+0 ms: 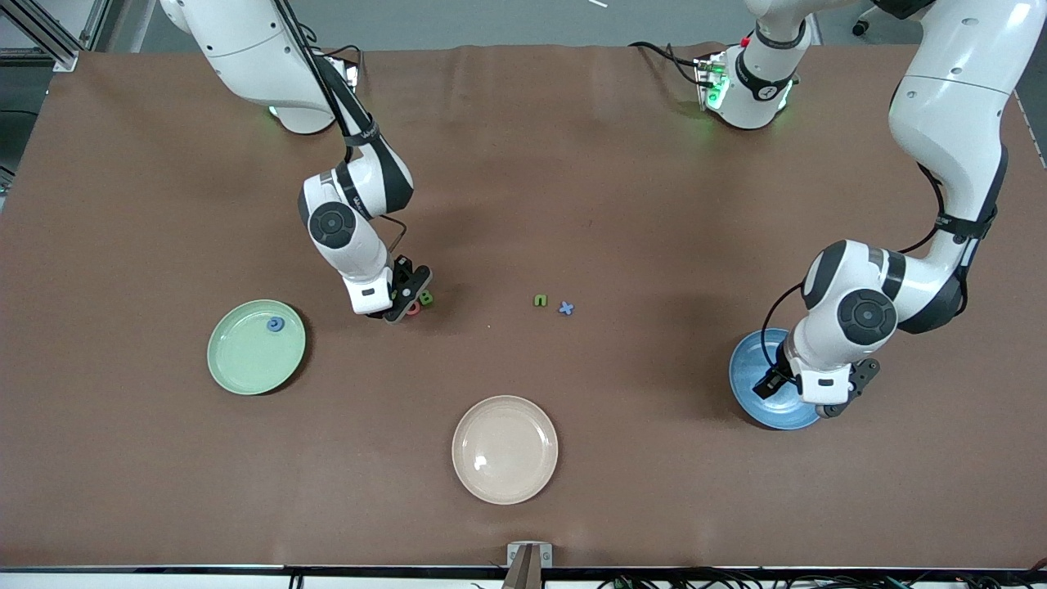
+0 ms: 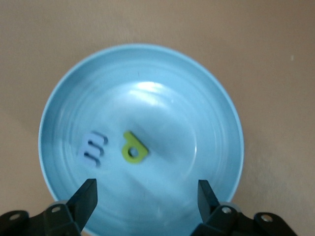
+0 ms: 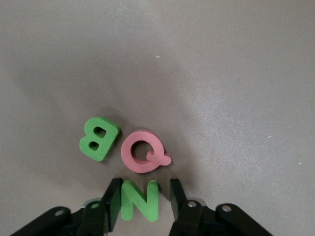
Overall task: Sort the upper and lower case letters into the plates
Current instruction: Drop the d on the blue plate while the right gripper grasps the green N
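Fingers of right gripper (image 3: 145,196) closing around green N (image 3: 140,199); left gripper (image 2: 146,194) spread over blue plate (image 2: 211,98).

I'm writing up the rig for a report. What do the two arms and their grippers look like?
Both arms are glossy white rounded shells with dark grey joint bands and round black joint caps. Thin black cables run along each arm, and green lights glow at the bases. The left gripper and right gripper are matte black, each with two flat, tapered fingers on a black body with screw holes.
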Robot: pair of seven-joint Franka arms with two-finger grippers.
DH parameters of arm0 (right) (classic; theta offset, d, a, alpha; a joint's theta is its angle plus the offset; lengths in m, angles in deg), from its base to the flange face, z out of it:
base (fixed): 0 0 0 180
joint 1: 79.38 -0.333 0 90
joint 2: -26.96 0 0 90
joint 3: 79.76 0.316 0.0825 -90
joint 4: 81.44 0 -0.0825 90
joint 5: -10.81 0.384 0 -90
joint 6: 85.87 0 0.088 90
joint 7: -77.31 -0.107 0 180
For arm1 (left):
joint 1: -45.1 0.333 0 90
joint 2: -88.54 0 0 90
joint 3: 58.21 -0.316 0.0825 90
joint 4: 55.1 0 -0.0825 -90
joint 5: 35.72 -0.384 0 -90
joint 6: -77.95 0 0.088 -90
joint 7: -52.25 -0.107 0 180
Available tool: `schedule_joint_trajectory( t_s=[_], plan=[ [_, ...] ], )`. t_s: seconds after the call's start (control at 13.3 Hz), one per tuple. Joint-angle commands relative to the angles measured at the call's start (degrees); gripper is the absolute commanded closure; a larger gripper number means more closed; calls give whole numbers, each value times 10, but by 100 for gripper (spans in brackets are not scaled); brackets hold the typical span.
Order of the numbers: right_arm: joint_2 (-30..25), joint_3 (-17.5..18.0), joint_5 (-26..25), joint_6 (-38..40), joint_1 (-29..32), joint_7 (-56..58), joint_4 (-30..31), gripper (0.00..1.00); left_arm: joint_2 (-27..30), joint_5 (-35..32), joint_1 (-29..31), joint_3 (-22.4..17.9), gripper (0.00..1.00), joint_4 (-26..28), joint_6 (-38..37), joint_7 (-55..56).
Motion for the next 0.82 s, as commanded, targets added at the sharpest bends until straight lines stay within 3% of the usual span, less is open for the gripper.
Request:
schedule_joint_trajectory(
  t_s=[0.0,0.3,0.45,0.75],
  plan=[
    [-3,0,-3,-6,1,3,16,77,19,-2,1,31,7,-2,-30,6],
    [-26,-3,-3,5,8,3,13,78,31,-2,3,62,4,-2,-79,-2],
    [-54,-17,-4,51,23,3,6,78,31,-2,2,80,4,-2,-90,5],
    [-84,-109,-5,154,28,55,-28,78,30,-2,-5,118,3,-2,-92,49]
  ],
)
